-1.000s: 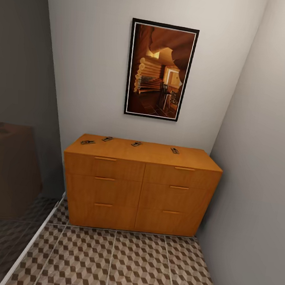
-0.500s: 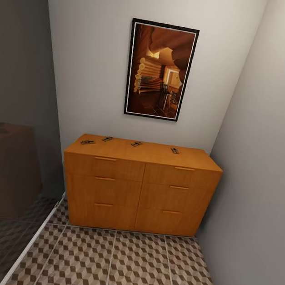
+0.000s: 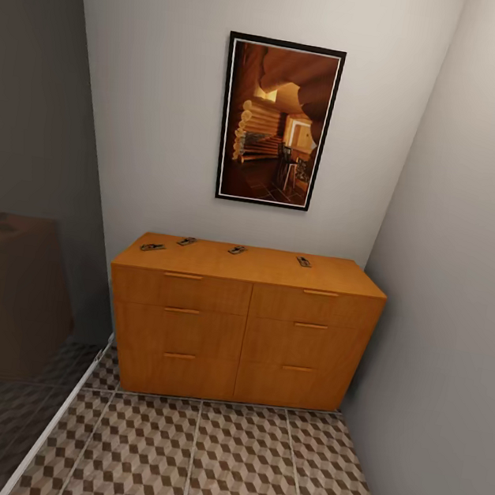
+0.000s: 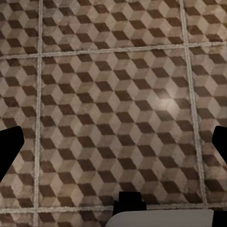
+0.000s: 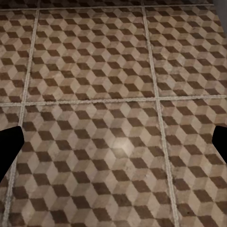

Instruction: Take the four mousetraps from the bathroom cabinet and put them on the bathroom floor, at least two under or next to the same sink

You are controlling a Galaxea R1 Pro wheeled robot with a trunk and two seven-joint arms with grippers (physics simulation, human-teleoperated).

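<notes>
Mousetraps, four, lie spaced along the top of the orange-brown cabinet, ready for picking. Patterned bathroom floor spreads before it. Both wrist cameras face tiles; the left gripper and right gripper are spread wide, holding nothing.

You're getting soft, even light; a pale glare patch is sitting on the bathroom floor tiles, shadows staying faint, renders looking slightly soft
</notes>
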